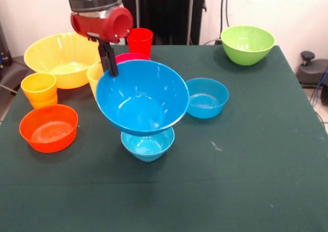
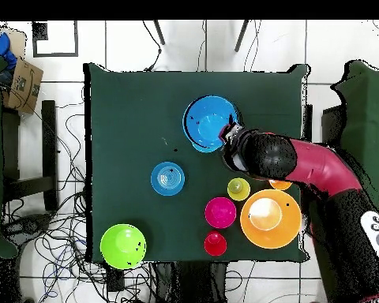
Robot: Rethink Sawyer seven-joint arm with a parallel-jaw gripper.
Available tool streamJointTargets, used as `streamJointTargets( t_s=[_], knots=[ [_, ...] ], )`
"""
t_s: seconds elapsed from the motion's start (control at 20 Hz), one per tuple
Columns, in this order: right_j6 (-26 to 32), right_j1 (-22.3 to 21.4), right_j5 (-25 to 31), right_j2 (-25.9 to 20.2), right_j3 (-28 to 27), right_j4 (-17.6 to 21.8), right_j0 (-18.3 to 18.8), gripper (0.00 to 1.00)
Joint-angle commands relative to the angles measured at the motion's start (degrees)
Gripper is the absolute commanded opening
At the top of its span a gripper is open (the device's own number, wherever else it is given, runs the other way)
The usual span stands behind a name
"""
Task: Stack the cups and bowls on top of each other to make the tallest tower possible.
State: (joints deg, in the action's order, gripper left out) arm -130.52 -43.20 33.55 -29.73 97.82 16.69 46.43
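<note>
My gripper (image 1: 108, 63) is shut on the far left rim of the large blue bowl (image 1: 141, 96). The bowl is tilted toward the camera and sits on or just above a small light-blue bowl (image 1: 147, 144); I cannot tell if they touch. In the overhead view the gripper (image 2: 227, 136) is at the right rim of the large blue bowl (image 2: 206, 122), which hides the small one. The large yellow-orange bowl (image 1: 61, 58) stands at the back left. A red cup (image 1: 139, 40), a magenta bowl (image 1: 131, 57) and a yellow cup (image 1: 94, 74) stand behind the blue bowl.
An orange-yellow cup (image 1: 39, 88) and a shallow orange bowl (image 1: 48, 128) stand at the left. A second small blue bowl (image 1: 206, 97) is right of the stack. A lime green bowl (image 1: 247, 44) is at the back right corner.
</note>
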Motion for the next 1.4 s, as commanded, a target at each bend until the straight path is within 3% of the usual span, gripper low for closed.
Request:
streamJointTargets(
  t_s=[0.05, 0.6, 1.4],
  knots=[
    [16.2, -1.6, 6.0, -4.2, 4.9, 5.7, 0.8, 0.0],
    [11.5, -0.1, 1.9, -3.0, 6.4, 8.1, -0.9, 0.0],
    [6.1, 2.7, -1.0, -1.5, 4.6, 11.5, -4.0, 0.0]
  ],
)
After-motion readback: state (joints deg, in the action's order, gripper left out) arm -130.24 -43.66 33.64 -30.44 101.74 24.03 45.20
